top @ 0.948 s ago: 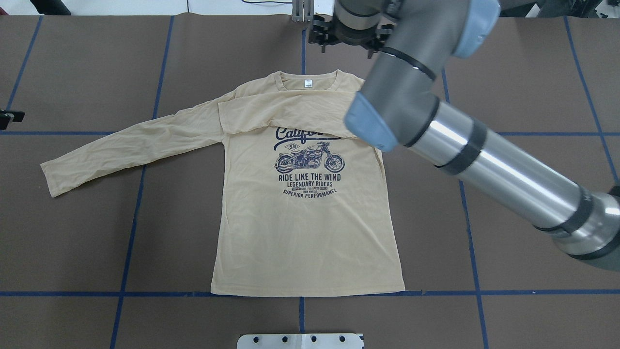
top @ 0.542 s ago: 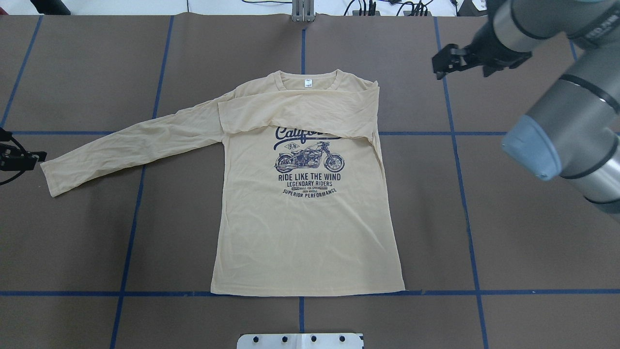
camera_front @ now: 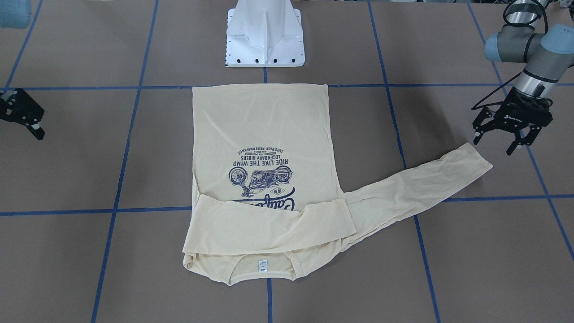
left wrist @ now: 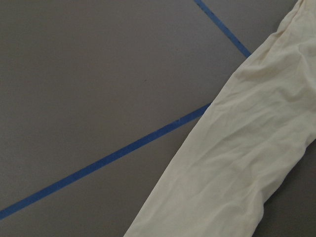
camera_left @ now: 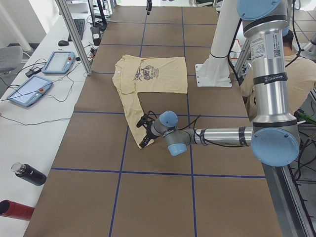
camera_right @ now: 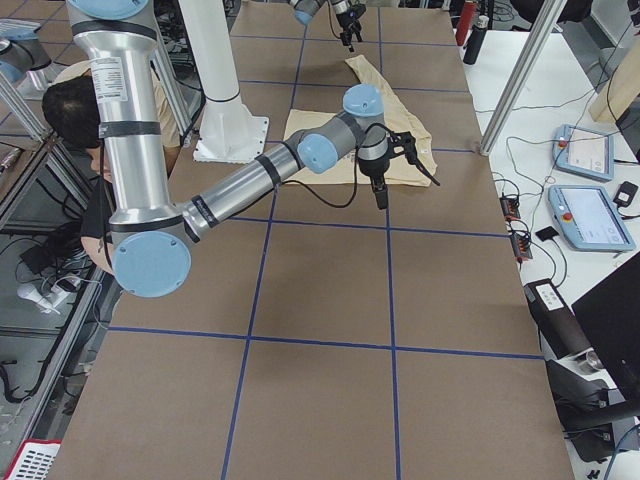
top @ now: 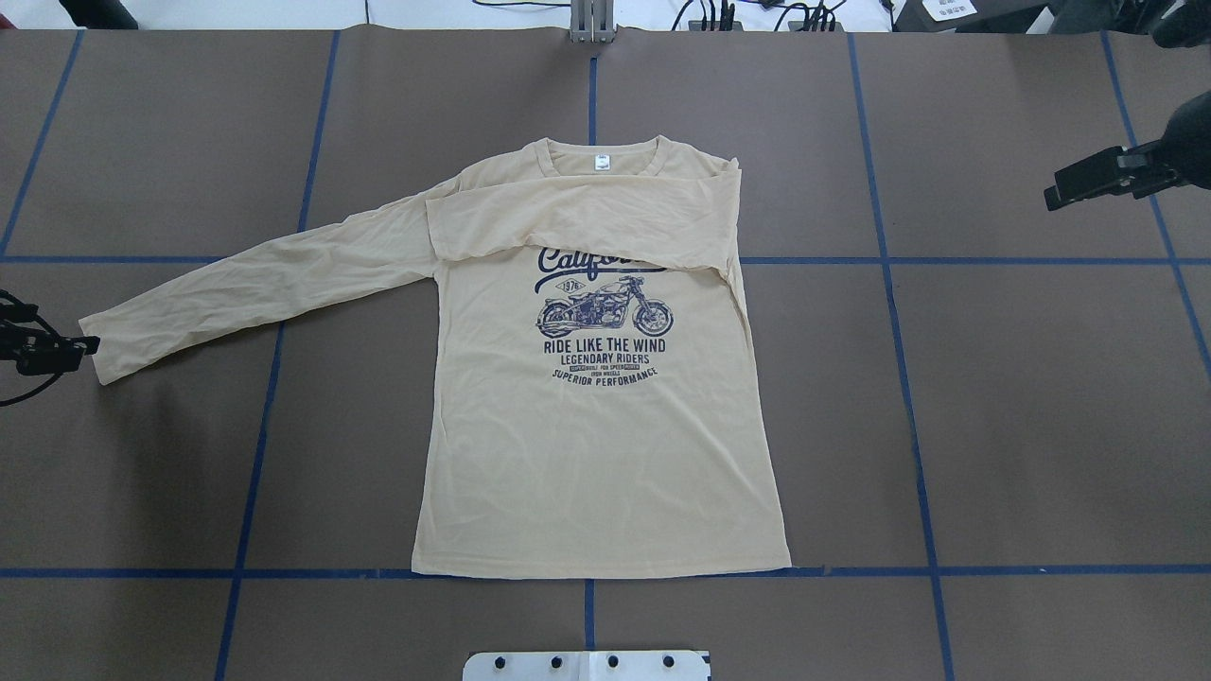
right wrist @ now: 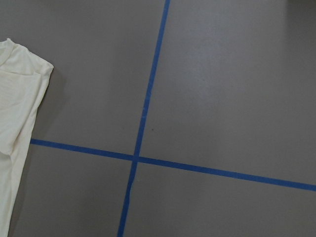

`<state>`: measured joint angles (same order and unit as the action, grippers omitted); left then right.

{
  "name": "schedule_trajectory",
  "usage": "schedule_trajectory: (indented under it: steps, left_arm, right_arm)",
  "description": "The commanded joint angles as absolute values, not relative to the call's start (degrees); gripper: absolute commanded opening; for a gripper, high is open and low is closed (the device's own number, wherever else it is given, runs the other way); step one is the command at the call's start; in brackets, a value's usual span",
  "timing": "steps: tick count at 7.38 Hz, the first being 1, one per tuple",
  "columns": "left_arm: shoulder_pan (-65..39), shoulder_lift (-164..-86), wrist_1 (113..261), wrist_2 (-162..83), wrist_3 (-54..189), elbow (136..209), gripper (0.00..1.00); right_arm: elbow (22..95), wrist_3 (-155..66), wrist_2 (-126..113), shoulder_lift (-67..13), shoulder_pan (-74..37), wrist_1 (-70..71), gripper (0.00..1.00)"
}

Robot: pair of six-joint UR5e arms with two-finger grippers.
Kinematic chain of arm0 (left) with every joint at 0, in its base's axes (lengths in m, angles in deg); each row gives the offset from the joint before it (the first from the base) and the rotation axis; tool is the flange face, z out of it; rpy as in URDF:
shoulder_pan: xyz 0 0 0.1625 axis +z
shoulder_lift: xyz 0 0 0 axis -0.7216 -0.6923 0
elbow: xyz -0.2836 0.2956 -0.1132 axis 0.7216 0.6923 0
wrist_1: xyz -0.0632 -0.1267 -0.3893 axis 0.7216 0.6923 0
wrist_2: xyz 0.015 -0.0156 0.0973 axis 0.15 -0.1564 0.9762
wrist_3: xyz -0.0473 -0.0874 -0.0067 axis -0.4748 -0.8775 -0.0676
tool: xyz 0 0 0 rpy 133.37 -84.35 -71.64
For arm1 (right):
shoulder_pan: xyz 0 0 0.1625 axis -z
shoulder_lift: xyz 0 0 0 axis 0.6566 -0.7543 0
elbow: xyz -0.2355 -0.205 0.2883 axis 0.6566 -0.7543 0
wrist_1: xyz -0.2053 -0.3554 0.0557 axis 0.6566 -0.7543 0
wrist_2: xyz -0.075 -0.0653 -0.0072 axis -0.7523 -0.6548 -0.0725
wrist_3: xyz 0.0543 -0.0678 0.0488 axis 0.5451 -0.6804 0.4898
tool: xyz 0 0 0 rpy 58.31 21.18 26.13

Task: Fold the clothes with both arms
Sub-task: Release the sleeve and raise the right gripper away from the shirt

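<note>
The T-shirt (top: 596, 454) lies flat on the table (top: 993, 426), one sleeve folded across it. The left gripper (camera_front: 493, 146) hangs open, empty, beside its other sleeve's end. The right gripper (camera_front: 24, 121), open too, is far from the T-shirt.

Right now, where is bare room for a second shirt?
Bare: between the T-shirt and the right gripper; also the corner between outstretched sleeve and body. Crowded: the cuff, by the left gripper.

Overhead: from behind, steeply down on the bench (top: 1041, 426).
Front: opposite side, facing back.
Sides: bench ends, far.
Wrists: close; both share T-shirt (top: 605, 454) edges.
</note>
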<state>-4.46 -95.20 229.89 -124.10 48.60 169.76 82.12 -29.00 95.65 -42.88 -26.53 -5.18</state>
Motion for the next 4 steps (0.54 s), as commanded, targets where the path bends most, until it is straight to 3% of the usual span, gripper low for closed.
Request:
schedule_trajectory:
  steps: [1, 3, 4]
  left_arm:
    - [0.03, -95.51, 231.34, -121.28, 45.99, 168.81, 0.86]
    - [0.57, -95.51, 231.25, -121.19, 46.25, 168.73, 0.67]
    - [1.09, -95.51, 231.25, -121.19, 46.43, 168.64, 0.67]
  right_arm:
    - [82.26, -29.90, 97.32, -45.00, -27.87, -3.18, 0.99]
    - [82.26, -29.90, 97.32, -44.92, -27.87, -3.18, 0.99]
    - [82.26, -29.90, 97.32, -44.92, -27.87, -3.18, 0.99]
